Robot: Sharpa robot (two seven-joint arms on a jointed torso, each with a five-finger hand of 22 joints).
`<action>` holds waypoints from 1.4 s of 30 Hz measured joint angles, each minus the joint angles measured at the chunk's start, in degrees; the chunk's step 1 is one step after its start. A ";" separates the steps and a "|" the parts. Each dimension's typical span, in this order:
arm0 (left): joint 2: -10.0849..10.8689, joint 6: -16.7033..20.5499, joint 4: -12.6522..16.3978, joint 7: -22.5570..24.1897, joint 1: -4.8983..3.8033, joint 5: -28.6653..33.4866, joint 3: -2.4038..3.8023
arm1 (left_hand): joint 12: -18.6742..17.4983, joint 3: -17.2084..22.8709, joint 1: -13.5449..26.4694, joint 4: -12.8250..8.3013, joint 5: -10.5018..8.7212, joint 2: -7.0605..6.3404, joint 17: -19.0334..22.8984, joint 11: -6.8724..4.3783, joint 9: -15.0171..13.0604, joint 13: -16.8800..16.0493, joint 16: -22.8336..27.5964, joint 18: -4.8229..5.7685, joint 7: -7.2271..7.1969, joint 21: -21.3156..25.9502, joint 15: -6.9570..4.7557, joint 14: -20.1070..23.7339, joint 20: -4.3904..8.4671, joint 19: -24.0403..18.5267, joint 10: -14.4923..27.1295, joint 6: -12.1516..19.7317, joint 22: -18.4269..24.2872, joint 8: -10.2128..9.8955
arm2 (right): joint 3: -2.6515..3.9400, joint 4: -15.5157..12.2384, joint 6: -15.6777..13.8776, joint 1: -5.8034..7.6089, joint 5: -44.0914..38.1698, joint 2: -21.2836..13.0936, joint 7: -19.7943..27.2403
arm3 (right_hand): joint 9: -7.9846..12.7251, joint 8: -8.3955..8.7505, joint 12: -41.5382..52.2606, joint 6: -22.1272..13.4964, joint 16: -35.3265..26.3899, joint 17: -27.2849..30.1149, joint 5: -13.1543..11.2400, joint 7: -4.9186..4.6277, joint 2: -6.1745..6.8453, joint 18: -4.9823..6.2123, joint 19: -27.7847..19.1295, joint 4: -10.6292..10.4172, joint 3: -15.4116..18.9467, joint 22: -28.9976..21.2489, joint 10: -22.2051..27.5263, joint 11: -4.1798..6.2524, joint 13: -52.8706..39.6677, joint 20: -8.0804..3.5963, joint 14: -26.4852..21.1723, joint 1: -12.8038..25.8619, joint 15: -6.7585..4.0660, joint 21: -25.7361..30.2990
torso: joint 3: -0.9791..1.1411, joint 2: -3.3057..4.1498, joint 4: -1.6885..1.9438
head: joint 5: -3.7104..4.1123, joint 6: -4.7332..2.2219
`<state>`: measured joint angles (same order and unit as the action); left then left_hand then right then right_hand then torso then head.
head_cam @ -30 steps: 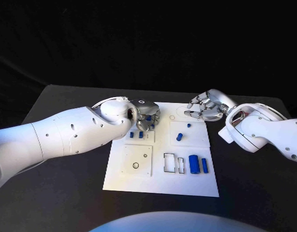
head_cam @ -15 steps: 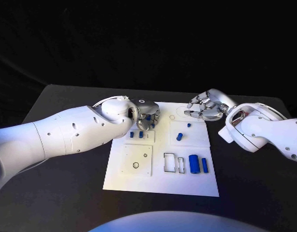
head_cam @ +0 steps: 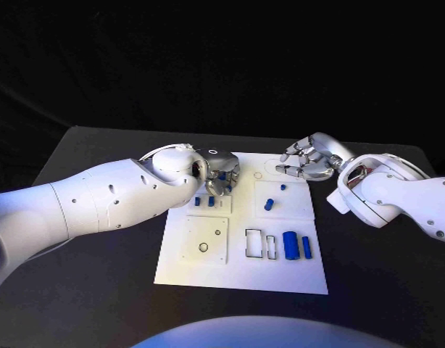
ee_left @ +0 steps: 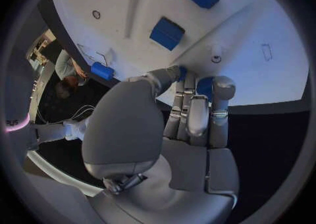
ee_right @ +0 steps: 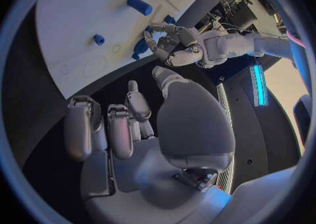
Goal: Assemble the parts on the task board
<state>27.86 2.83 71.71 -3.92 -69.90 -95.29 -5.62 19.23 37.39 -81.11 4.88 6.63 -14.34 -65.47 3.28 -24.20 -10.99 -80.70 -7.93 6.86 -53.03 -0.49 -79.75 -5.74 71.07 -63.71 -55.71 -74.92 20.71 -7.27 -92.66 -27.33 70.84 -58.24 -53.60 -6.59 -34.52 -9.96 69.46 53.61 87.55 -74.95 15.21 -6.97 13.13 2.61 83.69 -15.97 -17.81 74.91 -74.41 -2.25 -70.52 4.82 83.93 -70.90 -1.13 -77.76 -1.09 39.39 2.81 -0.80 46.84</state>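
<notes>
**Small blue parts await fitting on white board**

Nearest the robot, at the task board's (head_cam: 241, 270) 5 o'clock corner, two blue cylinders (head_cam: 297, 246) lie side by side beside empty rectangular slots. They look light, rigid and smooth — likely to roll, best pinched across the middle. Farther off, the left hand (head_cam: 217, 174) curls over the 11 o'clock corner, fingertips (ee_left: 220, 88) around a small blue piece (ee_left: 205, 85); whether it is gripped, I cannot tell. At 1 o'clock the right hand (head_cam: 308, 162) hovers — fingers apart, holding nothing.
</notes>
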 measured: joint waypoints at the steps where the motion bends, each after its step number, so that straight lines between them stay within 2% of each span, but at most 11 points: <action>1: 0.05 0.14 0.03 0.03 0.02 0.06 -0.02 | -0.16 0.00 0.00 0.00 0.00 0.00 0.00 -0.07 -0.03 0.00 0.00 0.00 -0.09 -0.16 0.00 0.00 0.10 0.09 -0.07 -0.09 0.00 0.00 | 0.00 0.00 0.00 0.00 0.00 0.00 0.01 | 0.00 0.00 0.06 0.00 0.00 0.00 0.00 0.00 0.00 0.00 0.00 0.00 0.00 0.00 0.00 0.00 0.00 0.00 0.00 0.00 0.00 0.00 | 0.00 -0.01 0.00 | 0.00 0.01; 2: 0.10 0.28 0.06 0.05 0.05 0.11 -0.03 | -0.32 0.07 0.00 -0.26 0.00 0.00 0.00 -0.09 -0.07 0.02 0.00 0.00 -0.10 -0.26 0.00 0.00 0.10 0.09 -0.32 -0.11 0.00 -0.16 | 0.00 0.00 0.00 0.00 0.00 0.00 0.01 | 0.00 0.00 0.06 0.00 0.00 0.00 0.00 0.00 0.00 0.00 0.00 0.00 0.00 0.00 0.00 0.00 0.00 0.00 0.00 0.00 0.00 0.00 | 0.00 -0.02 -0.01 | 0.01 0.01; 4: 0.35 0.65 0.24 0.12 0.12 0.25 -0.06 | -0.45 0.15 0.18 -0.46 0.00 0.17 0.00 0.00 -0.12 0.03 0.00 0.88 -0.10 -0.60 0.00 0.00 0.09 0.09 -0.41 -0.11 0.00 -0.34 | 0.00 0.00 0.00 0.00 0.00 0.00 0.02 | 0.00 0.00 0.06 0.00 0.00 0.00 0.00 0.00 0.00 0.00 0.00 0.00 0.00 0.00 0.00 0.00 0.00 0.00 0.00 0.00 0.00 0.00 | -0.01 -0.02 -0.01 | 0.01 -0.07; 11: 2.43 1.94 1.89 0.42 0.39 0.97 -0.03 | -1.09 0.15 0.23 -0.46 0.00 0.23 0.16 0.20 -0.22 0.03 0.00 0.88 0.09 -0.82 0.00 0.00 0.10 0.09 -0.61 -0.31 0.00 -0.34 | 0.00 0.01 -0.03 0.00 0.00 -0.04 0.04 | 0.00 0.00 0.06 0.00 0.00 0.01 0.00 0.00 0.00 0.00 0.00 0.00 0.00 0.04 0.00 0.00 0.00 0.00 0.00 0.00 0.00 0.00 | -0.01 -0.05 0.03 | 0.09 -0.31; 14: 3.70 2.46 3.38 0.47 0.42 1.37 0.59 | -1.09 0.15 0.54 -0.46 0.00 0.09 0.25 0.00 -0.43 0.03 0.00 0.87 0.09 -0.82 0.00 0.00 0.10 0.09 -0.81 -0.32 0.01 -0.56 | 0.00 0.03 -0.05 0.00 0.01 -0.05 0.05 | -0.08 0.00 0.06 0.00 0.00 0.01 0.00 0.00 0.00 0.00 0.00 0.00 0.00 0.04 0.00 0.00 0.01 0.00 0.00 0.00 0.00 0.25 | 0.02 -0.05 0.03 | 0.11 -0.41; 20: 6.71 3.20 7.76 0.40 0.34 2.36 2.42 | -1.31 0.31 0.75 -0.62 0.00 0.30 0.26 0.03 -0.39 0.03 0.00 0.87 0.09 -1.06 0.00 0.00 0.09 0.09 -0.85 -0.31 0.01 -0.57 | 0.00 0.12 -0.12 0.00 0.01 -0.13 0.07 | -0.07 -0.13 0.06 0.00 0.00 0.01 0.00 0.00 0.00 0.00 0.00 0.00 0.00 0.04 0.00 0.00 0.01 0.00 0.00 0.00 0.00 0.25 | 0.01 -0.05 0.06 | 0.12 -0.63; 22: 7.81 3.30 8.93 0.27 0.31 2.70 2.84 | -1.59 0.31 0.75 -0.62 0.00 0.30 0.36 0.21 -0.39 0.03 0.00 0.87 0.09 -1.06 0.00 0.00 0.10 0.09 -1.02 -0.31 0.01 -0.57 | 0.00 0.14 -0.19 0.00 0.01 -0.15 0.09 | -0.07 -0.23 0.06 0.00 0.00 0.01 0.00 0.00 0.00 0.00 0.00 0.00 0.00 0.04 0.00 0.00 0.01 0.00 0.00 0.00 0.00 0.25 | 0.01 -0.07 0.08 | 0.12 -0.66; 26: 9.55 3.27 10.15 -0.07 0.30 3.35 3.24 | -1.59 0.31 0.99 -0.62 0.00 0.07 0.48 0.00 -0.38 0.02 0.00 0.87 0.09 -1.06 0.00 0.00 0.10 0.09 -1.23 -0.31 0.01 -0.57 | 0.00 0.21 -0.29 0.00 0.01 -0.17 0.13 | -0.13 -0.23 0.06 0.00 0.00 0.01 0.00 0.00 0.00 0.00 0.00 0.00 0.00 0.04 0.00 0.00 0.02 0.00 0.00 0.00 0.00 0.25 | 0.02 -0.11 0.13 | 0.09 -0.73; 33: 11.25 2.62 10.34 -0.79 0.32 4.31 3.42 | -1.59 0.31 0.99 -0.62 0.00 0.07 0.72 0.01 -0.38 0.02 0.00 0.86 0.09 -1.06 0.00 0.00 0.10 0.09 -1.23 -0.31 0.01 -0.80 | 0.00 0.31 -0.35 0.00 0.01 -0.22 0.17 | -0.13 -0.23 0.06 0.00 0.00 0.02 0.00 0.00 0.00 0.00 0.00 0.00 0.00 0.03 0.00 0.00 0.02 0.00 0.00 0.00 0.00 0.25 | 0.00 -0.13 0.20 | 0.01 -0.75; 42: 11.86 0.98 8.27 -1.34 0.55 5.55 3.42 | -1.82 0.31 0.99 -0.62 0.00 0.07 0.84 0.00 -0.40 0.02 0.00 0.87 0.09 -1.06 0.00 0.01 0.09 0.09 -1.23 -0.30 0.01 -0.80 | 0.00 0.37 -0.36 -0.01 0.01 -0.15 0.18 | -0.13 -0.23 0.06 0.00 0.00 0.02 0.00 0.00 0.00 0.00 0.00 0.00 0.00 0.02 0.00 0.00 0.03 0.00 0.00 0.00 0.00 0.25 | -0.04 -0.05 0.13 | -0.32 -0.76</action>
<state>39.72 3.80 79.98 -5.26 -69.35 -89.74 -2.20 17.41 37.70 -80.12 4.26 6.63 -14.27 -64.63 3.28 -24.60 -10.97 -80.70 -7.06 6.94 -54.09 -0.49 -79.75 -5.64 71.16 -64.94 -56.02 -74.91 19.92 -7.27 -92.29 -27.69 70.83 -58.22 -53.75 -6.41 -34.65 -10.19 69.52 53.61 87.55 -74.92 15.21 -6.97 13.13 2.61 83.69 -15.97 -17.81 74.93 -74.41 -2.25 -70.49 4.82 83.93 -70.90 -1.13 -77.51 -1.13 39.34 2.94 -1.12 46.08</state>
